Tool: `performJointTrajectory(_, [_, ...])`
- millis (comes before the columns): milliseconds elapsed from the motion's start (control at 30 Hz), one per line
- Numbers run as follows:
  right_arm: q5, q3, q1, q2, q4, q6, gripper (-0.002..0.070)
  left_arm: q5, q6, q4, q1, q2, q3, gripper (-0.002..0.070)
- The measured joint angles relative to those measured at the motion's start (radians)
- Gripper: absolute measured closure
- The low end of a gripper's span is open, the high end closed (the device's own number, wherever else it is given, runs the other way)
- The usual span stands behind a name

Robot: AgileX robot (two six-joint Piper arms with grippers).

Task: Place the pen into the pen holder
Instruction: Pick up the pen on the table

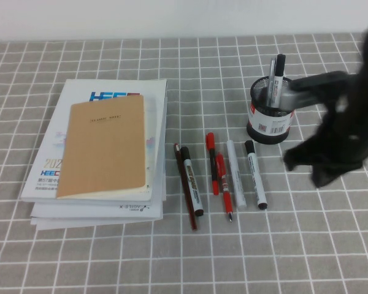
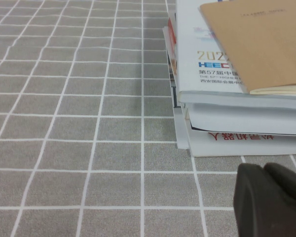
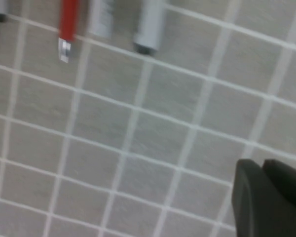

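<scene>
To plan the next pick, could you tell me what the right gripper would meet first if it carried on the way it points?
Probably the bare tablecloth short of the pen; the right gripper blurs, depth unclear.

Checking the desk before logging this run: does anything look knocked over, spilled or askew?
Nothing stands out. The pen holder stands upright with pens inside, loose pens lie in a row, right gripper hovers nearby, left gripper beside the books.

1 pen holder (image 1: pixel 268 116) holding 2 markers. 6 pens on table. 1 notebook (image 1: pixel 104 147), 1 booklet stack (image 1: pixel 153 202).
</scene>
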Motion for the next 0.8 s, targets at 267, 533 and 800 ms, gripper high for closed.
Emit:
performJointTrajectory(267, [0.006,-0.144,0.094,0.175,0.013,0.002,0.0689,0.0,0.0,0.0,0.0,0.0,0.0,0.068])
performJointTrajectory(533, [0.006,-0.351,0.096,0.378,0.015,0.002,0.0614,0.0,0.0,0.0,0.0,0.0,0.0,0.068])
performJointTrajectory(800, [0.006,-0.53,0.096,0.53,-0.017,0.057,0.0419,0.0,0.0,0.0,0.0,0.0,0.0,0.068])
